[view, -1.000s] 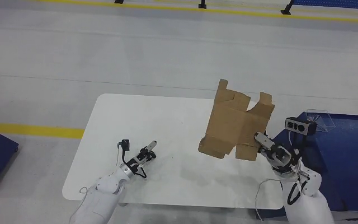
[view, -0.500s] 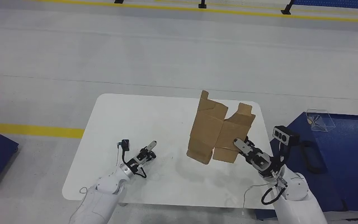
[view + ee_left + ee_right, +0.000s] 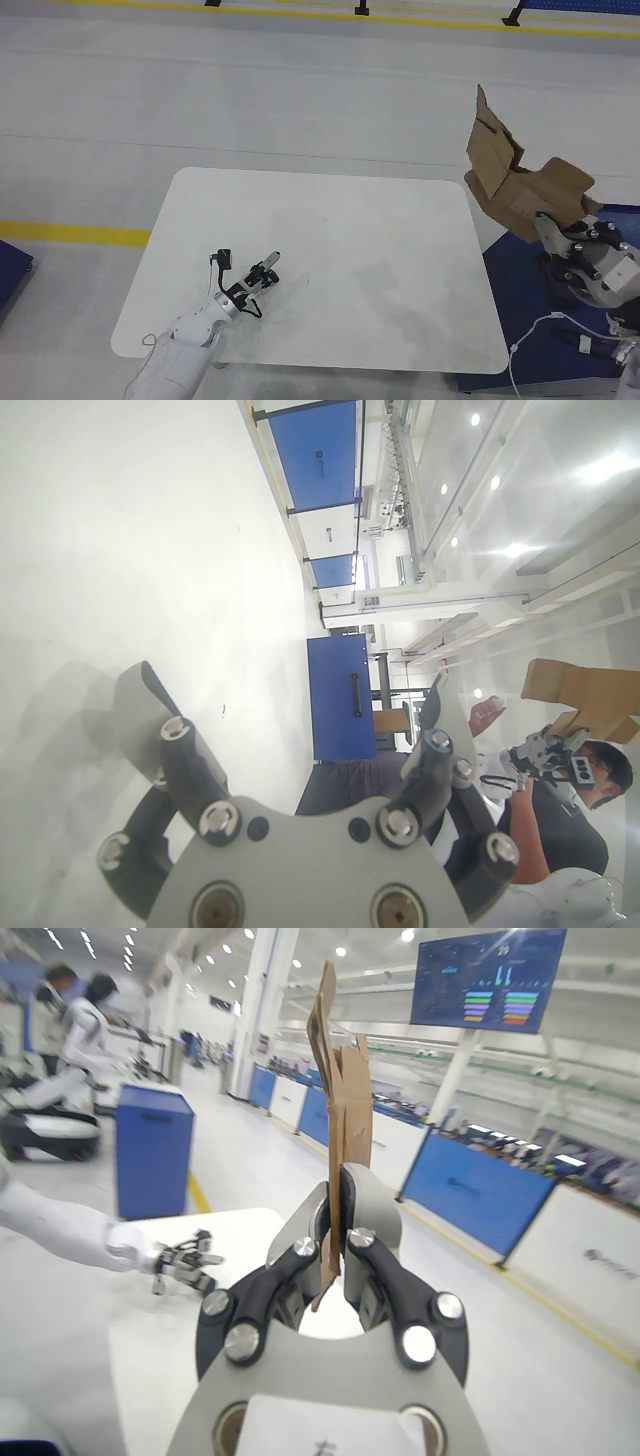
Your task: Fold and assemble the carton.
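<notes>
Top view, dial centred on the white table (image 3: pixel 300 200).

- carton (image 3: pixel 515 180): off the table, in the air past the far right corner, roughly 2 o'clock. Not assembled: flat panels with loose flaps, kinked in the middle. One part stands up toward 12 o'clock, the other leans off toward 3 o'clock. It does not touch the table.
- right gripper (image 3: pixel 545 218): clamped on the carton's lower edge, at about 5 o'clock from the carton's middle. In the right wrist view the gripper (image 3: pixel 336 1178) has its fingers nearly together with the cardboard pinched between the pads. The carton (image 3: pixel 345 1093) is seen edge-on, rising straight out of the jaws. The left wrist view shows the same grip far off: carton (image 3: pixel 580 695) above right gripper (image 3: pixel 560 740).
- left gripper (image 3: pixel 268 266): low over the table just toward 9 o'clock from centre, pointing toward 2 o'clock, with its arm coming in from 7 o'clock. Holds nothing. In its own wrist view the gripper (image 3: pixel 290 690) is spread wide, bare tabletop (image 3: pixel 100 550) under it. It is well apart from the carton.
- right wrist view also catches the left gripper (image 3: pixel 200 1255) over the table (image 3: pixel 75 1328).
- Around: blue cabinet (image 3: pixel 510 290) against the table's 4 o'clock side, below the right arm; yellow floor line (image 3: pixel 70 233) out at 9 o'clock.
</notes>
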Controlling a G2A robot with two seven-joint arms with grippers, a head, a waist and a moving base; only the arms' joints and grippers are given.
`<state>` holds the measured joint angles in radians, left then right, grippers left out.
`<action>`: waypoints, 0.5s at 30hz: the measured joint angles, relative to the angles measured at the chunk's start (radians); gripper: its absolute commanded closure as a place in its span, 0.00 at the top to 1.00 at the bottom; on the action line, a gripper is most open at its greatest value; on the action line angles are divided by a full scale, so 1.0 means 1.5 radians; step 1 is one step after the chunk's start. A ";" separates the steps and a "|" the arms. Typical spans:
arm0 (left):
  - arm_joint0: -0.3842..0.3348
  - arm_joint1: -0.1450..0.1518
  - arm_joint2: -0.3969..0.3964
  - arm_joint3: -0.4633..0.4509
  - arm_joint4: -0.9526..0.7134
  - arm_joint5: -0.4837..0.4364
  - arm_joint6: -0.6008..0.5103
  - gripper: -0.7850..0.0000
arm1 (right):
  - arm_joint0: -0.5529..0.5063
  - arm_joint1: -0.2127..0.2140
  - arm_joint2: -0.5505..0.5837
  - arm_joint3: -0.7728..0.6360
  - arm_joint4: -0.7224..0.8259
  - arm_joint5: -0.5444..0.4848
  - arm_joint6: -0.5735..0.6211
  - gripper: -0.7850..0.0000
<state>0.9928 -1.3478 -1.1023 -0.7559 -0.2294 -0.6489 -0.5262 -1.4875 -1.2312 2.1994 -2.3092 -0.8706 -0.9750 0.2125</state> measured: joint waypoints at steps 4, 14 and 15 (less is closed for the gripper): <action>0.000 0.000 0.000 0.000 0.000 0.000 0.000 1.00 | -0.004 -0.006 0.003 -0.033 -0.273 0.017 -0.173 0.00; 0.000 0.000 0.000 0.000 0.000 0.000 0.000 1.00 | -0.218 0.000 -0.155 -0.027 -0.979 0.432 -0.618 0.00; 0.000 0.000 0.000 0.000 0.000 0.000 0.000 1.00 | -0.237 -0.001 -0.165 -0.027 -1.013 0.470 -0.622 0.00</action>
<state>0.9928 -1.3478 -1.1023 -0.7559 -0.2294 -0.6489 -0.5262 -1.8424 -1.2327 1.9521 -2.3500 -2.3895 -0.2707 -0.7201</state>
